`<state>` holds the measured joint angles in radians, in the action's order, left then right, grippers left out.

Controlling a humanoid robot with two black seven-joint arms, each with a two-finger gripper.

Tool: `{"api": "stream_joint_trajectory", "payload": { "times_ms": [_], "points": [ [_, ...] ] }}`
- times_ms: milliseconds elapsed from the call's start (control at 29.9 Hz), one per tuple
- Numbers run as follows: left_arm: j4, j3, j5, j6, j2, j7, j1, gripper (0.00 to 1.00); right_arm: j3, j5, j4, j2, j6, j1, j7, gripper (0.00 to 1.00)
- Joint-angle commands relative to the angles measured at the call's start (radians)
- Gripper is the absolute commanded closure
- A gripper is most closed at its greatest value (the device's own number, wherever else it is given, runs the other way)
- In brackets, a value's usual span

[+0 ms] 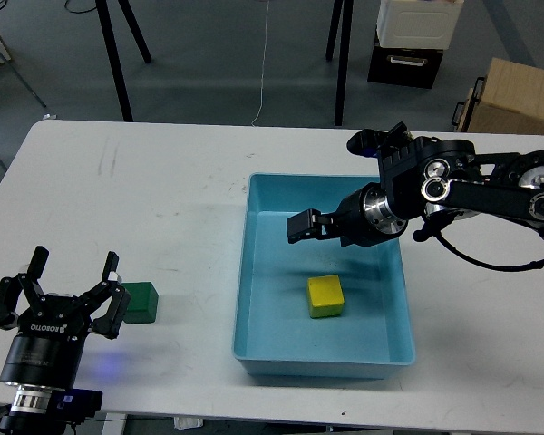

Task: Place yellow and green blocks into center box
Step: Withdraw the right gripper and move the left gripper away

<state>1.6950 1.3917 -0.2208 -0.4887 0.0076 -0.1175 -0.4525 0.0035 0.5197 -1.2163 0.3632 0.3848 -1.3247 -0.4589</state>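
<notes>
Left gripper [72,276], at 8 o'clock on the table [163,181]: fingers spread wide, nothing held; the green block [140,304] is seen just beside its right finger, on the table. Right gripper [301,227], over the tray [381,358]: finger spacing cannot be told, nothing seen held. Yellow block [325,295]: resting on the tray floor, at 5 o'clock from the right gripper.

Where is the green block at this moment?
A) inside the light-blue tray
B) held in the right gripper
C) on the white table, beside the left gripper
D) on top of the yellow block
C: the green block sits on the white table, outside the light-blue tray, next to the open left gripper.
</notes>
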Motion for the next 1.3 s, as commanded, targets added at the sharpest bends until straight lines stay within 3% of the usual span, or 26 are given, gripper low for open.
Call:
{"api": "stream_joint_trajectory", "payload": {
  "times_ms": [0,134,334,534,735,935,1069,1269],
  "points": [
    [0.000,0.000,0.000,0.000,0.000,-0.001,0.005,0.00,0.154,-0.189,0.119,0.017,-0.003,0.008,0.000,0.00],
    [0.000,-0.003,0.000,0.000,0.000,-0.001,0.020,0.00,0.378,-0.351,0.250,0.011,-0.001,0.093,0.011,0.00],
    [0.000,-0.031,0.000,0.000,0.000,-0.001,0.035,0.00,0.786,-0.492,0.265,0.005,0.002,0.349,0.028,0.00],
    [0.000,-0.031,0.000,0.000,0.000,-0.001,0.035,0.00,1.074,-0.786,0.235,0.023,0.014,0.573,0.109,0.00],
    [0.006,-0.016,-0.002,0.000,0.002,0.001,0.037,0.00,1.331,-0.920,0.126,0.098,0.022,0.827,0.137,0.00],
    [0.006,0.001,-0.003,0.000,0.005,0.009,0.066,0.00,1.518,-1.000,-0.092,0.123,0.022,1.189,0.151,0.00],
    [0.006,0.021,-0.006,0.000,0.005,0.010,0.083,0.00,1.625,-1.014,-0.244,0.082,0.040,1.435,0.175,0.00],
    [0.009,0.021,-0.008,0.000,0.002,0.010,0.086,0.00,1.701,-1.015,-0.397,-0.094,0.068,1.699,0.206,0.00]
  ]
}}
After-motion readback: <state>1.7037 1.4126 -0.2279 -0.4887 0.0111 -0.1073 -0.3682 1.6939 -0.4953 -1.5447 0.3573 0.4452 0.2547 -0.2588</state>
